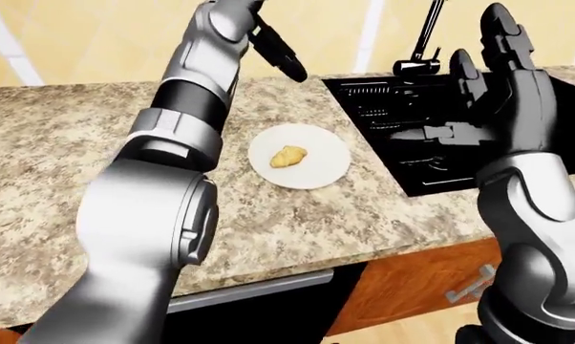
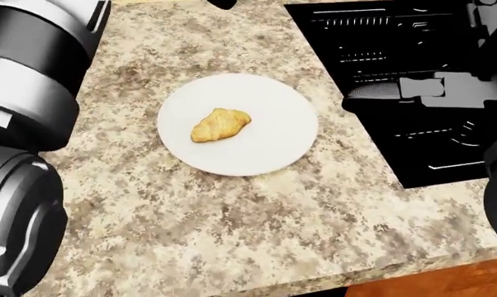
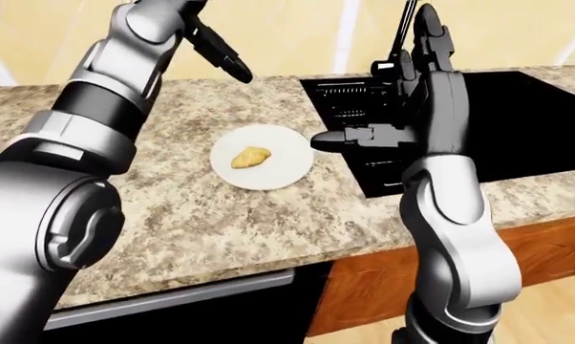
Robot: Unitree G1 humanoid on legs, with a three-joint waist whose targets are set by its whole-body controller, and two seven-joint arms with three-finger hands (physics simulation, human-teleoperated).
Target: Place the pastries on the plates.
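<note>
A golden croissant (image 2: pixel 220 124) lies free near the middle of a round white plate (image 2: pixel 273 145) on the speckled stone counter (image 2: pixel 232 229). My left hand (image 1: pixel 273 46) is raised well above the plate, toward the top of the left-eye view, its fingers together and holding nothing. My right hand (image 3: pixel 402 86) stands upright over the black sink (image 3: pixel 498 129), right of the plate, fingers extended and empty; one finger (image 2: pixel 376 93) points toward the plate.
A dark faucet (image 1: pixel 423 43) rises behind the sink. The counter's edge (image 1: pixel 268 276) runs along the bottom, with wooden cabinet fronts (image 1: pixel 412 294) below. My left arm (image 2: pixel 26 124) fills the left side of the head view.
</note>
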